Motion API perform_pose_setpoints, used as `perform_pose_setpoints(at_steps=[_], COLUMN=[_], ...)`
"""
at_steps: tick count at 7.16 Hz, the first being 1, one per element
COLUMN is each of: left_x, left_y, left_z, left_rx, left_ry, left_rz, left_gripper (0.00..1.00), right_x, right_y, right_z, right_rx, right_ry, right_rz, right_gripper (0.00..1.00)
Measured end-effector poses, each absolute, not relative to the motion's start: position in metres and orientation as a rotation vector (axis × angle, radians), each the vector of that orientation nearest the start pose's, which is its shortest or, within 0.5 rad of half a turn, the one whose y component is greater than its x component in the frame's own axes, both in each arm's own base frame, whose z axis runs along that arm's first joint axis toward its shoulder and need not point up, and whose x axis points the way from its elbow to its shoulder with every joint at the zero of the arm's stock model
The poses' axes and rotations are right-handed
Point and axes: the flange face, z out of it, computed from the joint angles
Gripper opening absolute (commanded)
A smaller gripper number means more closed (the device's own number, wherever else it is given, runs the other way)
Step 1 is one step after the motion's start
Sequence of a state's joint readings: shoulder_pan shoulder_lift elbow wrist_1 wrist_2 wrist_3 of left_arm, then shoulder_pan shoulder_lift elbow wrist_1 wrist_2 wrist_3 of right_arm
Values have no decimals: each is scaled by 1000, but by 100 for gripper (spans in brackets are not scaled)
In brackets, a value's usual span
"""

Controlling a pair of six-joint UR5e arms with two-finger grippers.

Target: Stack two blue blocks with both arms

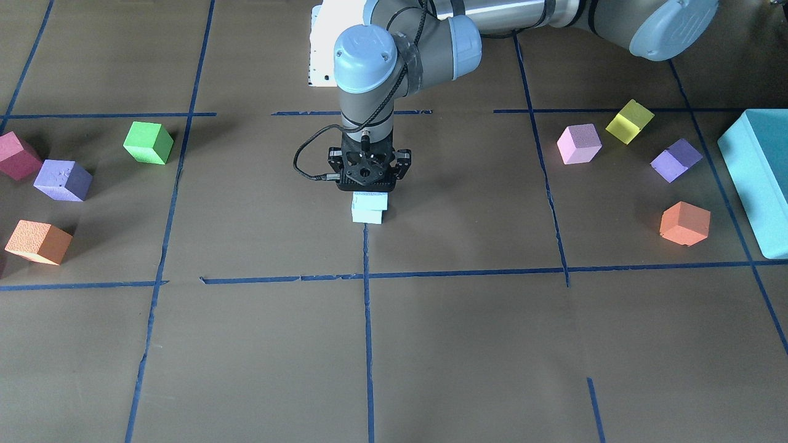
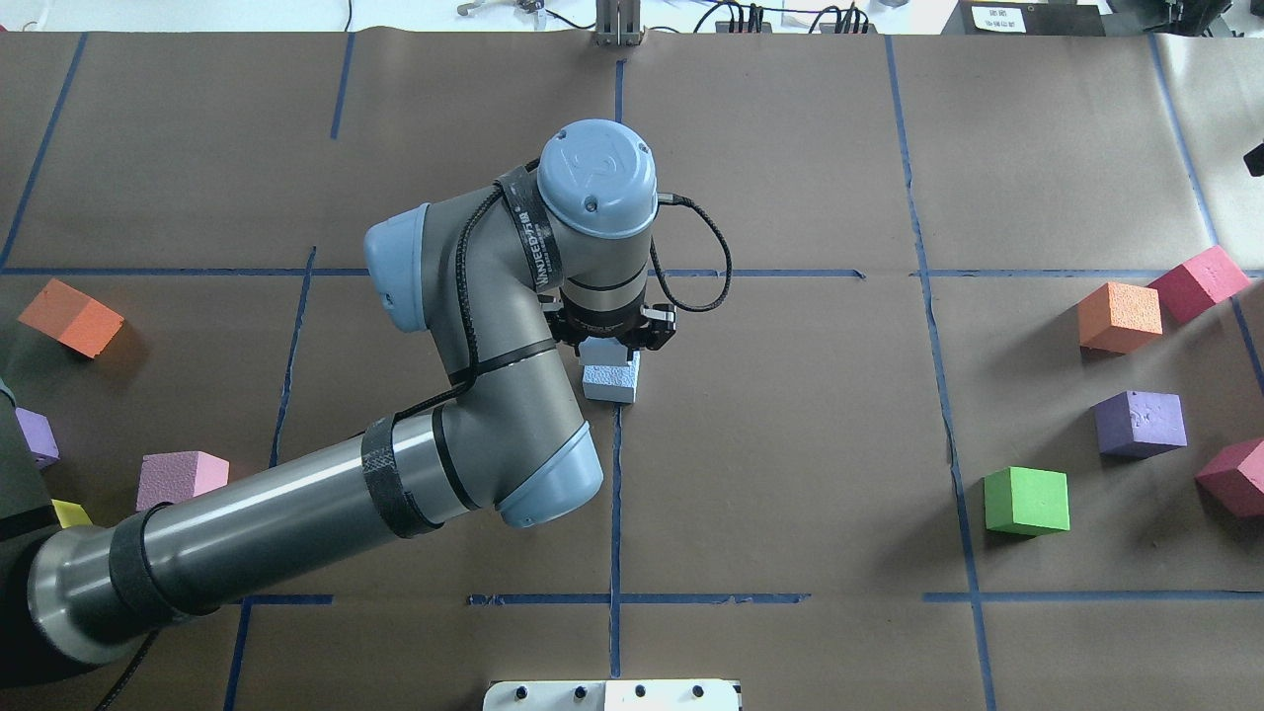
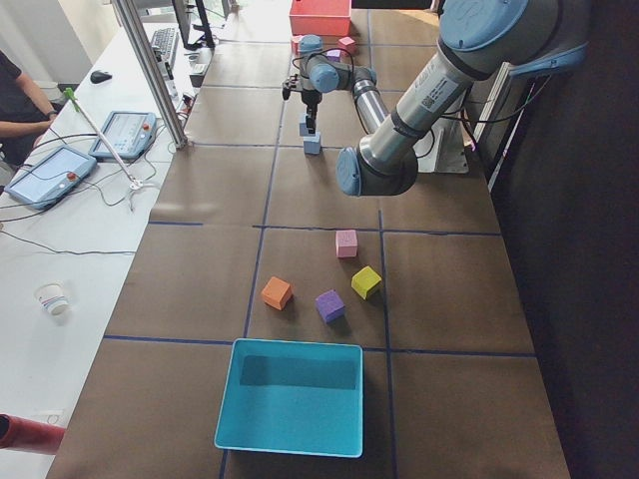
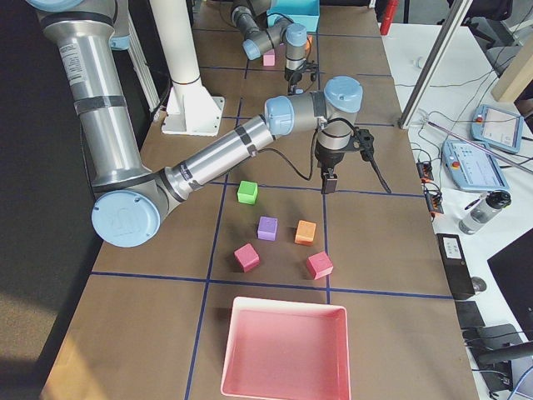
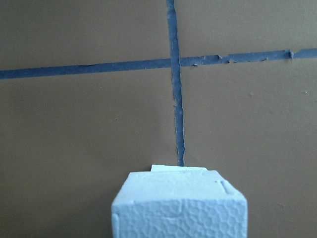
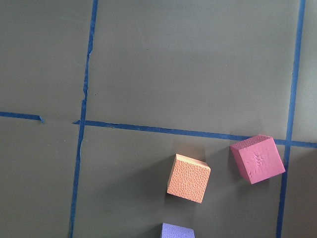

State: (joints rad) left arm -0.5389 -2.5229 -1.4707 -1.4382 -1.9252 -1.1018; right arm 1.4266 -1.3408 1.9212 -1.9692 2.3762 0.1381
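Note:
Two pale blue blocks are one above the other at the table's middle on a blue tape line. The upper one [image 1: 370,200] is held just above the lower one [image 1: 367,216], slightly offset. My left gripper [image 1: 369,188] points straight down over the lower block and looks shut on the upper block, which fills the bottom of the left wrist view [image 5: 178,208]; an edge of the lower block [image 5: 173,168] peeks out behind it. My right gripper [image 4: 331,182] hangs above the table off to the robot's right, away from the blue blocks. I cannot tell whether it is open or shut.
A green cube [image 1: 148,143], purple cube [image 1: 63,180], orange cube [image 1: 39,242] and pink cube [image 1: 17,155] lie on the robot's right. Pink [image 1: 579,144], yellow [image 1: 629,121], purple [image 1: 676,160] and orange [image 1: 684,223] cubes and a teal box [image 1: 760,178] lie on its left.

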Motion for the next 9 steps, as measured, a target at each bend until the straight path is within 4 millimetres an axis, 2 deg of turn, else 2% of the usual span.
perform_pose_setpoints(at_steps=[3,4,6,9], left_x=[592,593,598,602], left_y=[-459,-458,-460,-463], left_z=[120,121,123,132], left_rx=[42,42,50,58], left_ry=[783,784,801,810], left_rz=[76,77,77,77], left_gripper=[10,24,100,100], right_x=[-16,-16,-16,-16], right_y=[-539,-540,-540,-541], right_z=[412,413,413,412], right_rx=[54,53,54,55], right_ry=[-819,-819,-819,-819], right_rz=[-78,-78,-79,-79], right_gripper=[100,100,100,100])
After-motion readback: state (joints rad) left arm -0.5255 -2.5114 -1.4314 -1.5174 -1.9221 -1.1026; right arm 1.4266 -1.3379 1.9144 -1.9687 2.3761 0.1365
